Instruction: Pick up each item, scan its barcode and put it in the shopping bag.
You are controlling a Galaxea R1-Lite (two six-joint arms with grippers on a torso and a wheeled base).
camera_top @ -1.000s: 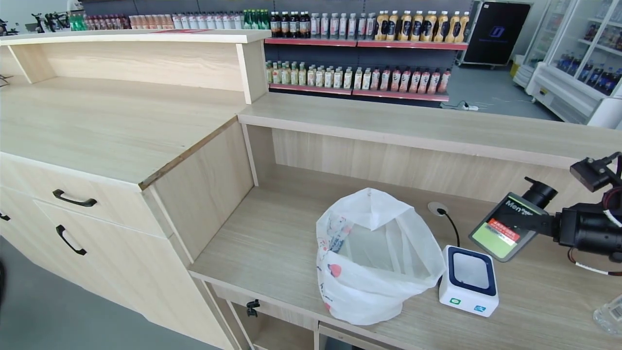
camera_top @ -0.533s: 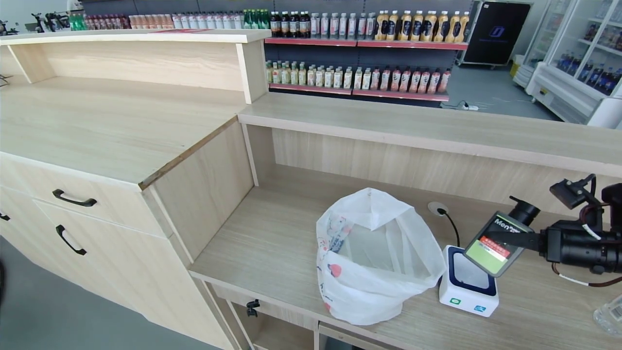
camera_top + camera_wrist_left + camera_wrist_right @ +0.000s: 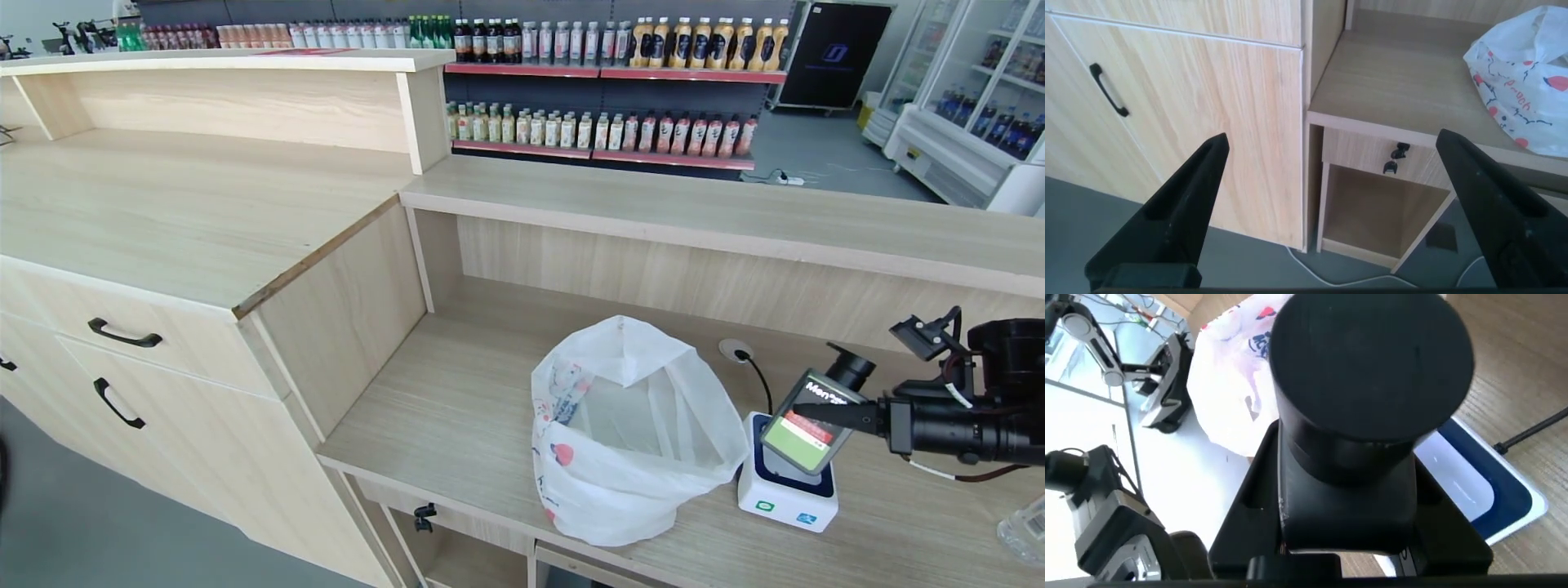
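The right gripper clamps a flat, black-capped bottle with a green label, tilted just above the boxy white scanner. The crinkled, translucent plastic shopping bag stands open just beside it on the wood-grain counter. The left gripper has its jaws wide apart.

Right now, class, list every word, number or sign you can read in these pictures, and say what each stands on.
On the bottle in the right gripper: white lettering near its top, too small to read whole; red label too small.
On the scanner: two small icons, green and blue, no words.
On the shopping bag: print too blurred.
On the shelf bottles: labels too small.
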